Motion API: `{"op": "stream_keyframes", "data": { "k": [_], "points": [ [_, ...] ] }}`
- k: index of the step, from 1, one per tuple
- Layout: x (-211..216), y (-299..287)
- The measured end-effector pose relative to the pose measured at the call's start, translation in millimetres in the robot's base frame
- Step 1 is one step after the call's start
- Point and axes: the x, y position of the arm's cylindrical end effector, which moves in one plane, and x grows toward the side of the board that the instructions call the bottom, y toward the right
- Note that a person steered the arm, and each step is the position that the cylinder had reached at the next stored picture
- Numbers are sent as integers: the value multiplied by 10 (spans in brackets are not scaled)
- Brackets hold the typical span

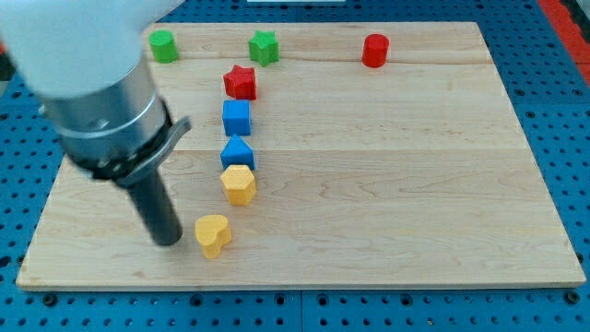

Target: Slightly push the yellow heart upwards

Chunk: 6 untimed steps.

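Note:
The yellow heart (213, 234) lies near the view's bottom left of the wooden board (387, 184). My tip (168, 242) rests on the board just left of the heart, a small gap apart. A yellow hexagon block (239, 184) sits above and right of the heart. Above it runs a near-vertical line: a blue block with a pointed top (237, 152), a blue cube (237, 118) and a red star (241, 82).
A green cylinder (164, 46), a green star (264, 47) and a red cylinder (375, 50) stand along the view's top edge of the board. The arm's large grey body (101, 101) covers the board's upper left. Blue perforated table surrounds the board.

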Motion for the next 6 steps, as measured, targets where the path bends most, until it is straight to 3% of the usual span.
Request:
{"op": "stream_keyframes", "data": {
  "k": [1,5,6],
  "points": [
    [263,132],
    [159,767],
    [166,1328]
  ]
}}
